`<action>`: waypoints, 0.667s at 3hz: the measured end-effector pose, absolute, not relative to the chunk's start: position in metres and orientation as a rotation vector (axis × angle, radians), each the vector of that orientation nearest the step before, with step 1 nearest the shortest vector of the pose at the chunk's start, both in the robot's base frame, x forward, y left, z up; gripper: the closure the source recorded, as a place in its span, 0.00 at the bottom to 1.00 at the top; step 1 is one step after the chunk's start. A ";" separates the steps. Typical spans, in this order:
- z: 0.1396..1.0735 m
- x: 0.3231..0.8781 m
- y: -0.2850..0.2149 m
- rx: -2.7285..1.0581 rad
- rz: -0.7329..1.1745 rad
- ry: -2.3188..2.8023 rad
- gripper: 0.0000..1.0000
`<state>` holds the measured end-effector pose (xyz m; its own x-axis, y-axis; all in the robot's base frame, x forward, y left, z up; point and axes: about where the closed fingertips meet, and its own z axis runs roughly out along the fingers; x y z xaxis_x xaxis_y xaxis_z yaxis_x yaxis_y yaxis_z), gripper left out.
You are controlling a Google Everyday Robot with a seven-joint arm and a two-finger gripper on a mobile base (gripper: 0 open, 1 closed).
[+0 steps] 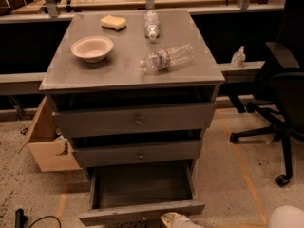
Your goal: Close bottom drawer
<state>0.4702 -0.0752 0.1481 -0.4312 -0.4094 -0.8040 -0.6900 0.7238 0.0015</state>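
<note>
- The bottom drawer (142, 190) stands pulled well out at 6 o'clock, below the cabinet (118, 77), and looks empty.
- I judge it stiff, light and easy to slide. A flat push on its front panel (118, 215) should do, with no grip.
- My pincer (173, 220) sits at the 6 o'clock edge, just beside that panel. I cannot tell whether it is clenched or released.

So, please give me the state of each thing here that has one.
bottom drawer: pulled far out, empty
middle drawer: slightly open
top drawer: slightly open
bowl: upright, empty
near bottle: lying on its side
far bottle: lying on its side
gripper: low, by the bottom drawer's front
</note>
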 end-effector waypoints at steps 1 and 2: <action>0.150 0.477 -0.067 -0.835 0.427 2.055 1.00; 0.150 0.476 -0.067 -0.836 0.427 2.055 1.00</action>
